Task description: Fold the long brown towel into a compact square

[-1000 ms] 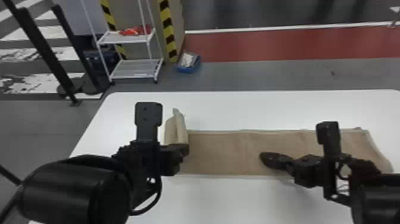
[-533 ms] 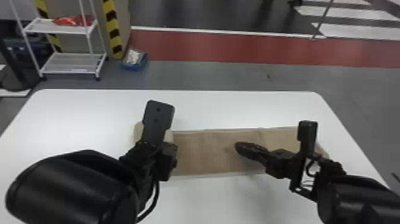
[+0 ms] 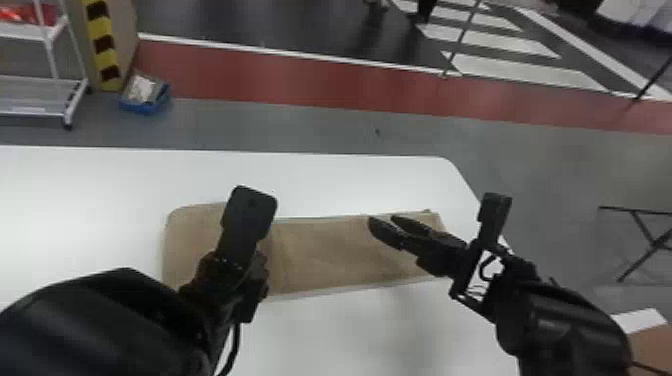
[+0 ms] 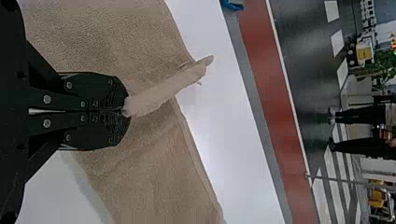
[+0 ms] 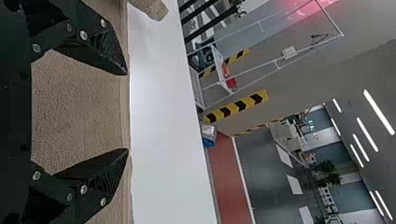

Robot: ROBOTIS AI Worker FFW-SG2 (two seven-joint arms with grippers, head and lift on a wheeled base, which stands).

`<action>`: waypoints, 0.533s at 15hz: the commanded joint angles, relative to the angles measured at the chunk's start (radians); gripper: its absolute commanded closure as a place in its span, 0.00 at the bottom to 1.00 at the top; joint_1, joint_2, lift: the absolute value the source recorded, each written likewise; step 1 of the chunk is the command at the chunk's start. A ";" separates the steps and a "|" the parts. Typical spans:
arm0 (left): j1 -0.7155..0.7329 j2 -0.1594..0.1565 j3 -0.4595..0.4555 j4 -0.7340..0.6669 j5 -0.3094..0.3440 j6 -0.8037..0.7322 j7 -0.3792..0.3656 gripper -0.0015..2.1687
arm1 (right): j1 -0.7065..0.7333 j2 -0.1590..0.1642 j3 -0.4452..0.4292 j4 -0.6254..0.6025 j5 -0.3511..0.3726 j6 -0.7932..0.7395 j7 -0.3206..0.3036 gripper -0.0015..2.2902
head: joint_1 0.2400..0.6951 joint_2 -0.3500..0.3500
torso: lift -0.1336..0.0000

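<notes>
White metal shelf rack (image 3: pixel 30 111), wheeled, on the floor at far left, with a red item (image 3: pixel 47 15) on its upper shelf. Yellow-and-black striped post (image 3: pixel 103 45), just beside the rack. Blue open-topped bin (image 3: pixel 145 107), on the floor by the post's foot. White table (image 3: pixel 75 200), smooth, round-cornered. Long brown cloth towel (image 3: pixel 325 255), laid lengthwise across the table; left portion rounded at its outer corner, right portion a flat strip, a crease between.

Left gripper (image 3: pixel 254 295), black, over the towel's left portion: two flat fingers (image 4: pixel 100 93) drawn together, a narrow raised fold of towel pinched at the tips. Right gripper (image 3: pixel 381 219), black, over the towel's right portion: fingers (image 5: pixel 109 179) spread wide, nothing held; contact with the cloth cannot be told. Black-legged folding stand (image 3: pixel 650 237), on the floor at far right.
</notes>
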 commanded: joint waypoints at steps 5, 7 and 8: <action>-0.050 -0.004 -0.095 0.143 -0.006 -0.140 0.029 0.43 | 0.010 -0.032 -0.056 0.006 -0.049 -0.002 -0.011 0.03 | 1.00 0.00 | 0.07; -0.027 -0.004 -0.091 0.123 -0.014 -0.229 0.031 0.00 | 0.009 -0.035 -0.049 0.011 -0.053 -0.008 -0.012 0.03 | 1.00 0.00 | 0.07; -0.008 -0.004 -0.078 0.085 -0.029 -0.232 0.031 0.00 | 0.006 -0.033 -0.039 0.011 -0.052 -0.005 -0.015 0.03 | 1.00 0.00 | 0.07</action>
